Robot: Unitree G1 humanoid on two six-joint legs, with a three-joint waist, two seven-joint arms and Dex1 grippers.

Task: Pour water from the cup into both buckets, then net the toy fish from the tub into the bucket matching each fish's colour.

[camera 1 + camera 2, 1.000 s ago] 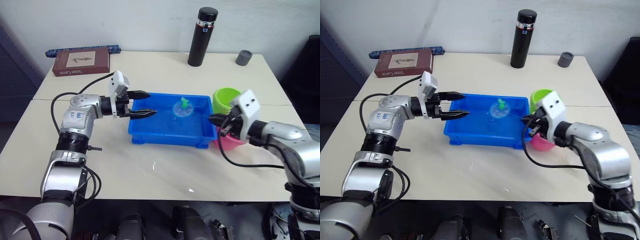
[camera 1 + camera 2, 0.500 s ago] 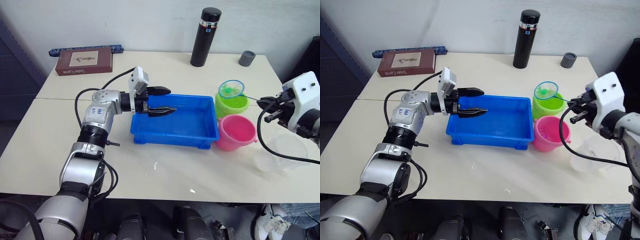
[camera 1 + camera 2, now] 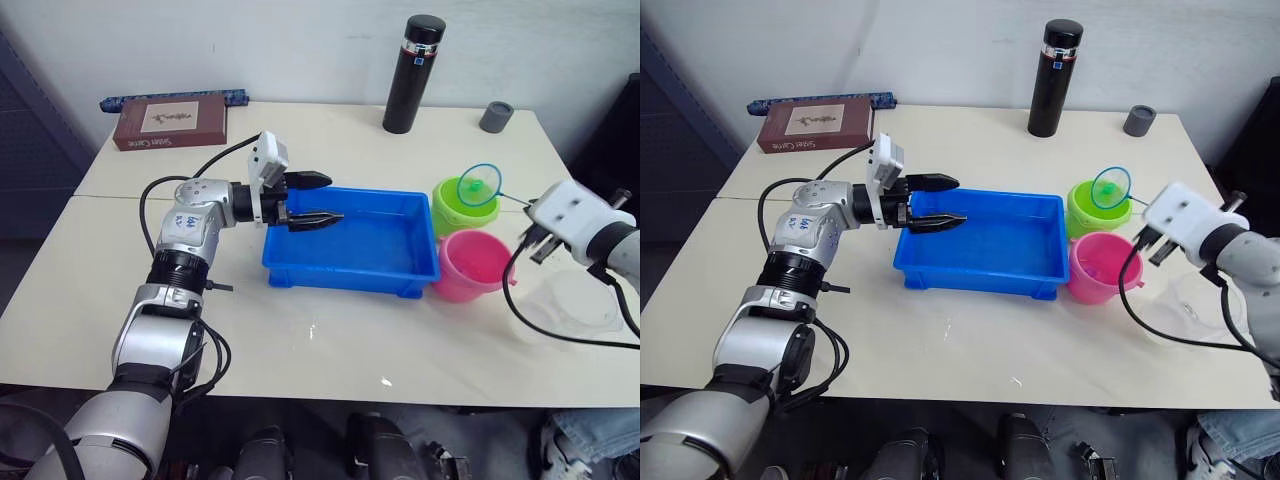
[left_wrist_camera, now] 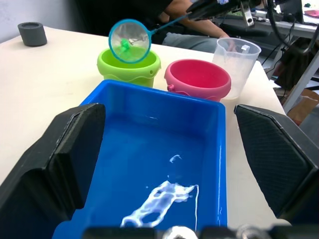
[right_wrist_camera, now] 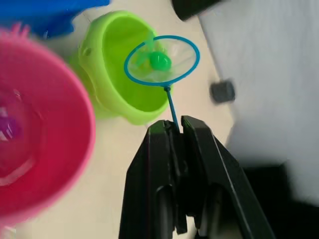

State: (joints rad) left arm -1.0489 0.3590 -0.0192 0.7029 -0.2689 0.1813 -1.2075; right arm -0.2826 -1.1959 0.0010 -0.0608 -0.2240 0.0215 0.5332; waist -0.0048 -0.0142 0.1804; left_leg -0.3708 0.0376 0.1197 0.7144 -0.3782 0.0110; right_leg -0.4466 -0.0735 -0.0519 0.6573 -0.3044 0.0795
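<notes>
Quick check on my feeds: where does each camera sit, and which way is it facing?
Left and right eye views: on the head, looking down over the table; both arms show.
Left wrist view: on the open left gripper, looking along the blue tub towards both buckets; its two fingers show.
Right wrist view: on the right gripper, facing the net over the green bucket.
All share net and bucket.
</notes>
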